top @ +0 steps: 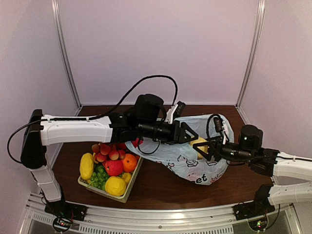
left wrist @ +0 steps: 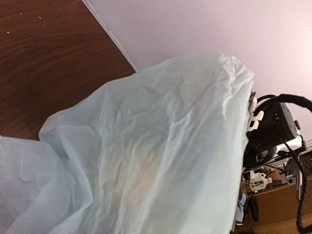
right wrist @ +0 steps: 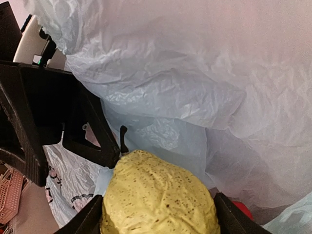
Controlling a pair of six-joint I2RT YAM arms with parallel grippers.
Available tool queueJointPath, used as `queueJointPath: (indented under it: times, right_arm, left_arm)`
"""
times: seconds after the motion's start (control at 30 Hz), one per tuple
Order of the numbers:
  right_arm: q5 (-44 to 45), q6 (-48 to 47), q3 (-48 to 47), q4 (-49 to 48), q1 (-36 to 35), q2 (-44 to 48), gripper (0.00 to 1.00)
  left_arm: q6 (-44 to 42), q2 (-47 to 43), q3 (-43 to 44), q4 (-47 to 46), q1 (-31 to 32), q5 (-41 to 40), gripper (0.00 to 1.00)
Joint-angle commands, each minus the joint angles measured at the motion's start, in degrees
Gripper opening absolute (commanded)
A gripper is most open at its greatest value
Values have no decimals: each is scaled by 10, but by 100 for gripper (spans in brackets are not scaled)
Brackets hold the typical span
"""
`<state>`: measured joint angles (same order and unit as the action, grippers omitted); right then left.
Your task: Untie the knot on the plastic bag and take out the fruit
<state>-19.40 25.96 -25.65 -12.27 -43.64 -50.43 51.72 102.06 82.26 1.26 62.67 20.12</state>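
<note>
Your right end effector [right wrist: 158,215] was clamped on a lumpy yellow lemon [right wrist: 158,192], one finger on each side, with the pale blue bag [right wrist: 195,73] bunched behind and around it. The bag lay on the worktop [top: 161,190], just right of the full basket [top: 127,191]. Your left end effector [top: 189,132] reached across to the bag's upper edge. Film draped over its camera, so I could not tell whether its fingers were apart or pinching.

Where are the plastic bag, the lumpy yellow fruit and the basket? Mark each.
plastic bag [left wrist: 161,146], left wrist view, crumpled side.
lumpy yellow fruit [right wrist: 158,195], right wrist view, speckled top.
basket [top: 131,186], top view, right wall.
</note>
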Motion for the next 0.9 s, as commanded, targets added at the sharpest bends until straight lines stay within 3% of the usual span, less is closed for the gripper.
queueJointPath:
  times: [0.0,0.23,0.6,0.87]
  right_arm:
    - [-15,6,8,-25,-2,14,65]
    - [-4,5,8,-19,-2,22,65]
    - [-1,9,-3,-5,-2,18,65]
    - [-1,20,3,-26,-2,24,65]
  left_arm:
    - [4,18,22,26,-5,-25,47]
    - [11,3,-2,43,-8,-68,49]
    - [21,35,14,25,-11,-44,69]
    - [30,49,20,14,-14,-22,75]
